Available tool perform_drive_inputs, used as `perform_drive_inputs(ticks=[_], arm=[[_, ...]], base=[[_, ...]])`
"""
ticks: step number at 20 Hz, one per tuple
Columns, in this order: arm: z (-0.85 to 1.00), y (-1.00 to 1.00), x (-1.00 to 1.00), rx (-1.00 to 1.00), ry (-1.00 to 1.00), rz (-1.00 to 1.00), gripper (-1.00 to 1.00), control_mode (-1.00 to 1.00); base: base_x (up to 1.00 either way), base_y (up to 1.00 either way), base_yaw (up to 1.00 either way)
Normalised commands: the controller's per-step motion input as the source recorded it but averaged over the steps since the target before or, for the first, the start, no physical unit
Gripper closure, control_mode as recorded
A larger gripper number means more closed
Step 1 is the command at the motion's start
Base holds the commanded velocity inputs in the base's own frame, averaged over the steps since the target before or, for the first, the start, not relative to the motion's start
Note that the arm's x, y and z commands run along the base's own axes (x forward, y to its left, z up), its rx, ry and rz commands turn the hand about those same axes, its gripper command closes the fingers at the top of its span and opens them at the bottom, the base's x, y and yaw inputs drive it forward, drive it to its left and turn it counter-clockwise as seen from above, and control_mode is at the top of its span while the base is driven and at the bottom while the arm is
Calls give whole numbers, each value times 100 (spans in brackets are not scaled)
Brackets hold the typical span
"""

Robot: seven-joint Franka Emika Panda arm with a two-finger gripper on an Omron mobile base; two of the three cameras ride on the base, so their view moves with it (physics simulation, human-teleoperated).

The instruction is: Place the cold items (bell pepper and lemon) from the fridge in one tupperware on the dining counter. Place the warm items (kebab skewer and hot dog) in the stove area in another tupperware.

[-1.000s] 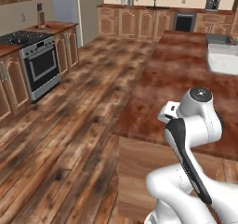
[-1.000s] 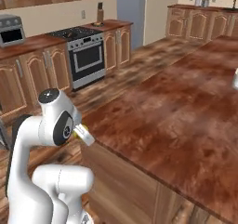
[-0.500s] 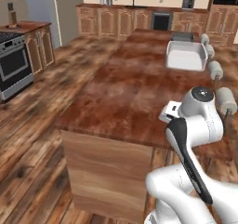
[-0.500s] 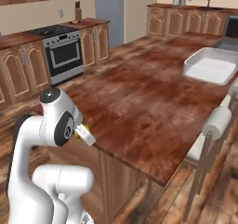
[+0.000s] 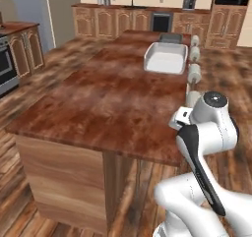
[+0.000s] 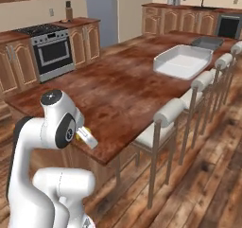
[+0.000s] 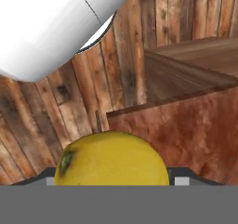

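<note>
In the hand view my gripper is shut on the yellow lemon, which sits between the two fingertips above the counter's corner. The hand is tucked close to the arm beside the near end of the dining counter; a bit of yellow shows at the hand. A white tupperware stands far along the counter, with a darker tupperware just behind it. The bell pepper, kebab skewer and hot dog are out of view.
A row of padded stools lines the counter's right side. The stove stands against the left wall, with wooden cabinets around it. Open wooden floor lies between the stove and the counter.
The whole picture has shifted, so the base has driven and turned: the stove slid off to the left, and the dining counter with the tupperware now lies straight ahead.
</note>
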Motion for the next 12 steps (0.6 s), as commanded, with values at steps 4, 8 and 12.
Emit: perform_drive_inputs(ticks=[4, 8, 12], arm=[[0, 0, 0, 0, 0, 0, 100, 100], [0, 0, 0, 0, 0, 0, 100, 100], [0, 0, 0, 0, 0, 0, 100, 100]], base=[[1, -100, 5], [19, -100, 3], [69, -100, 3]])
